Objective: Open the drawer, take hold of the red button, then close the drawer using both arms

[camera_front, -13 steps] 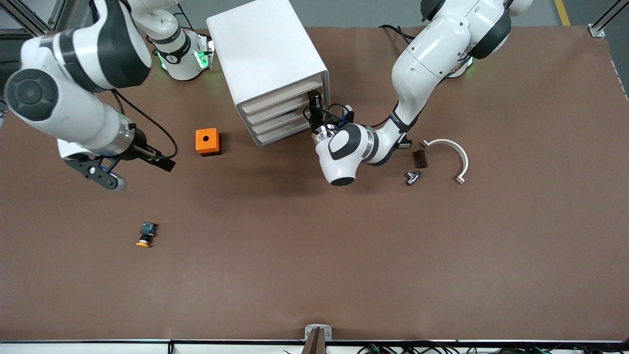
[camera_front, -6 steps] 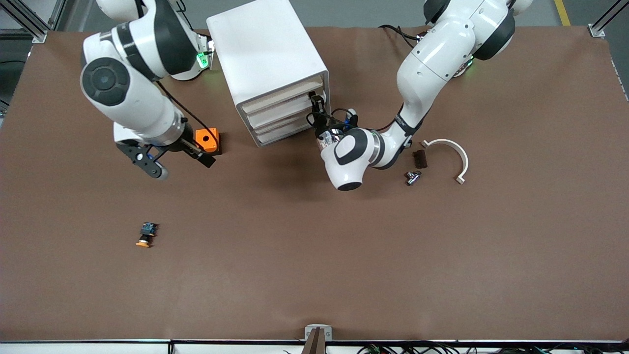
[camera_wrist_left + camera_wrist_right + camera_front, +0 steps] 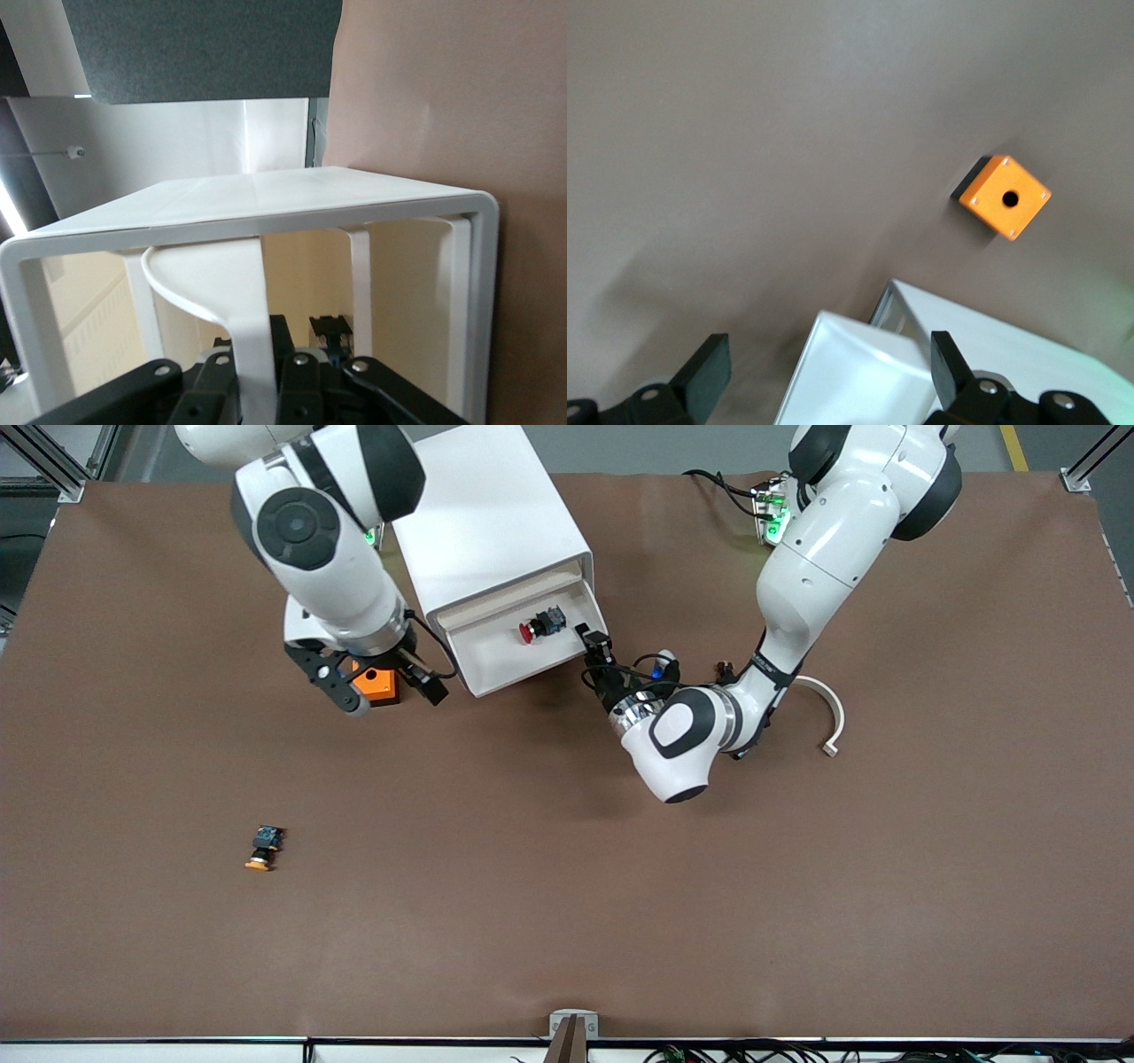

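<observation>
The top drawer (image 3: 496, 657) of the white cabinet (image 3: 478, 522) stands pulled out. The red-capped button (image 3: 537, 628) lies in it, on its side. My left gripper (image 3: 595, 643) is shut on the drawer's front at the corner toward the left arm's end. In the left wrist view the white front strip (image 3: 248, 354) sits between my fingers (image 3: 301, 390), with the cabinet frame (image 3: 266, 212) past it. My right gripper (image 3: 387, 689) is open and empty over the orange cube (image 3: 376, 682), beside the drawer. The right wrist view shows the open gripper (image 3: 828, 367) over the drawer corner (image 3: 850, 372).
The orange cube with a round hole also shows in the right wrist view (image 3: 1005, 197). An orange-capped button (image 3: 263, 848) lies nearer the front camera toward the right arm's end. A white curved piece (image 3: 824, 708) lies beside the left arm.
My left gripper has pulled the top drawer out of the cabinet, uncovering the red button. My right arm has swung from the right arm's end to over the orange cube.
</observation>
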You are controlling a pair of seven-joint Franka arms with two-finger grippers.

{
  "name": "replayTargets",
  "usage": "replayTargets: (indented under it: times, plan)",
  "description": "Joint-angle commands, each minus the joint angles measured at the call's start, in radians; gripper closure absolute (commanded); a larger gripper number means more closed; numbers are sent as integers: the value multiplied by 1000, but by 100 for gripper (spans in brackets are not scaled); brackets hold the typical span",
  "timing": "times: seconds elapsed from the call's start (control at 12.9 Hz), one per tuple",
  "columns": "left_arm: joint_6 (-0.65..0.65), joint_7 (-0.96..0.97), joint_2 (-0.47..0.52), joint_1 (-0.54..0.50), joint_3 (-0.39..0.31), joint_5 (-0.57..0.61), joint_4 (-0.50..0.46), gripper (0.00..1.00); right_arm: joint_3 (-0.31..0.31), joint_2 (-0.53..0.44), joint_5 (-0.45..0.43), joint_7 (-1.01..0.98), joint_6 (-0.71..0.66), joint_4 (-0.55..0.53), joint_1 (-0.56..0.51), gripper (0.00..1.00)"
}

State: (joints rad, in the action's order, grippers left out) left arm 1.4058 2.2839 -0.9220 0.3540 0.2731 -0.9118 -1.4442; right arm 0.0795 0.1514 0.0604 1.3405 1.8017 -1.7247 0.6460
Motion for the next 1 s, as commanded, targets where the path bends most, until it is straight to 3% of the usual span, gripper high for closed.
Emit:
replayTargets:
  times: [0.0,0.46,0.54,0.62,0.7,0.77,0.93]
  plan:
    - [2,0,3,-33,0,-25,7,88,11,23,9,119,60,-7,78,0]
    - [10,0,3,-69,-15,-24,15,87,11,117,6,290,162,-7,193,0]
    - [12,0,3,-70,-15,-24,15,82,11,129,6,319,180,-7,211,0]
    - [16,-4,3,-76,-15,-27,15,63,11,141,6,342,194,-6,228,0]
    - [27,-23,5,-81,-17,-36,15,36,11,148,6,364,200,-7,242,0]
    - [28,-65,5,-84,-17,-39,27,16,11,154,6,377,202,-7,259,0]
    - [33,-209,3,-92,-20,-41,67,3,11,160,6,410,208,-7,282,0]
